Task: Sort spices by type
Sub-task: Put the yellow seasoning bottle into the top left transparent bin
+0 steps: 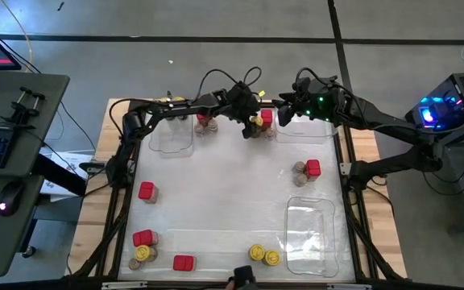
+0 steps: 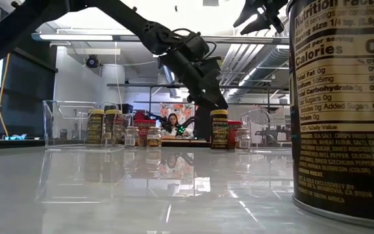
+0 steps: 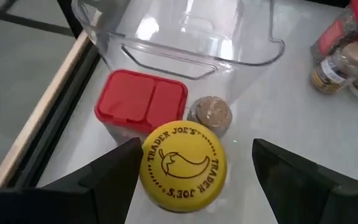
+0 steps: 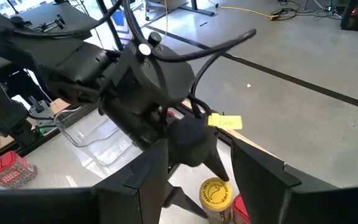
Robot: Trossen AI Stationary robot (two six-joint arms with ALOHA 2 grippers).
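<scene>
High view: table (image 1: 232,201) with spices scattered. Yellow-lidded jar (image 1: 256,122) upright at 12 o'clock, lid up, long axis vertical, with a red box (image 1: 266,118) touching its right side. Left gripper (image 1: 250,115) sits right over the jar. Right gripper (image 1: 292,101) just beside, at 1 o'clock. Clear tray (image 1: 171,137) at 11 o'clock, nothing seen in it except a red-topped container (image 1: 205,119) and two tan-lidded jars at its right edge; whether those are inside or just beside, can't tell. Second clear tray (image 1: 311,229) at 4 o'clock, contents none visible. Third tray (image 1: 308,129) at 1 o'clock, partly under right arm.

Low view: left gripper (image 2: 206,91) comes down onto the upright yellow-lidded jar (image 2: 219,130); big label-side can (image 2: 343,104) fills the right foreground.

Left wrist view: yellow lid (image 3: 183,163) faces camera, between the fingers (image 3: 114,171), which are spread wide; left one looks touching the lid edge, right one apart. Not gripped. Red box (image 3: 143,102) and tan-lidded jar (image 3: 211,115) just behind, tray wall (image 3: 185,43) beyond.

Right wrist view: right fingers (image 4: 148,180) roughly half apart, holding nothing, hanging above jar (image 4: 216,194).
</scene>
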